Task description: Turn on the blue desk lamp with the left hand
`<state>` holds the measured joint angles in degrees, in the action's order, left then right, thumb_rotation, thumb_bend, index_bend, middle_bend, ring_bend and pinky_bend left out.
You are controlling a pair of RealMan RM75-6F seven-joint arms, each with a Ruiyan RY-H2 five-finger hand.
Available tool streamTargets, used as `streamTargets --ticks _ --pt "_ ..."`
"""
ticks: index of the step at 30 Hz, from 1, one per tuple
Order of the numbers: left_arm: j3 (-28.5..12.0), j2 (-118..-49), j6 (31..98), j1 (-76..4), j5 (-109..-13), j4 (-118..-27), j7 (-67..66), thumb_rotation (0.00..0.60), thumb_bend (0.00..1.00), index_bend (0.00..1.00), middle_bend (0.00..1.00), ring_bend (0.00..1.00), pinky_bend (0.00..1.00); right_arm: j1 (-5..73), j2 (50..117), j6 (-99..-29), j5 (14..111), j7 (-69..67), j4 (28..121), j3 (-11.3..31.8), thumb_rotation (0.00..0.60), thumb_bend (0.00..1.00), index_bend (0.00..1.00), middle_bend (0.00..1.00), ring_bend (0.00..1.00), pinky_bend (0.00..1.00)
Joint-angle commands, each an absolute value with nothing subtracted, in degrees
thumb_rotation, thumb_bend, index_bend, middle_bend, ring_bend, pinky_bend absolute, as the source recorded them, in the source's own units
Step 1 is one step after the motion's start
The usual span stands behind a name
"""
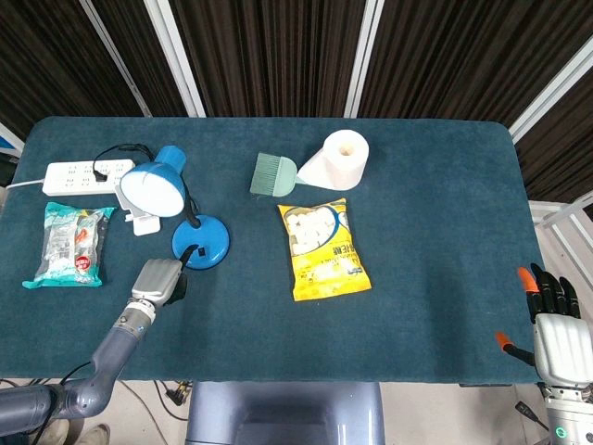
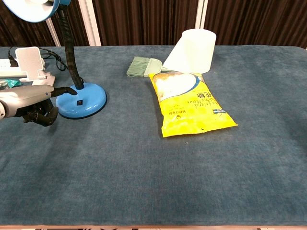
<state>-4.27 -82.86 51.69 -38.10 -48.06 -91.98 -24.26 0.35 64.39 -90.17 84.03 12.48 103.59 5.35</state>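
The blue desk lamp stands at the table's left, with its round base [image 1: 201, 243] [image 2: 81, 100] under a black gooseneck and its shade [image 1: 153, 188] [image 2: 31, 7] unlit. A small black switch [image 2: 79, 102] sits on the base's front. My left hand [image 1: 157, 278] [image 2: 33, 103] lies just left of the base. One dark-tipped finger reaches out over the base's left rim while the others are curled in, holding nothing. Whether the fingertip touches the base is unclear. My right hand [image 1: 559, 334] hangs off the table's near right corner, fingers apart and empty.
A white power strip [image 1: 88, 173] and a green snack packet [image 1: 72, 243] lie left of the lamp, and a white stand [image 2: 29, 62] sits behind the hand. A green brush [image 1: 273, 174], a paper roll [image 1: 336, 159] and a yellow bag [image 1: 324, 248] occupy the middle.
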Motion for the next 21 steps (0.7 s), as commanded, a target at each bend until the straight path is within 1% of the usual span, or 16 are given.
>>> streamTargets --ticks 1,21 --pt "-4.09 -83.02 51.52 -38.26 -47.83 -91.78 -24.34 0.6 0.73 0.36 0.83 0.81 0.74 0.35 64.39 -90.18 84.03 12.48 103.62 5.37 0.6 0.24 0.06 0.02 0.05 0.01" --pt "-2.81 -83.63 50.4 -39.45 -47.03 -91.05 -24.46 0.6 0.71 0.37 0.83 0.81 0.74 0.47 64.68 -90.2 83.82 12.68 103.75 5.57 0.6 0.23 0.06 0.02 0.05 0.01"
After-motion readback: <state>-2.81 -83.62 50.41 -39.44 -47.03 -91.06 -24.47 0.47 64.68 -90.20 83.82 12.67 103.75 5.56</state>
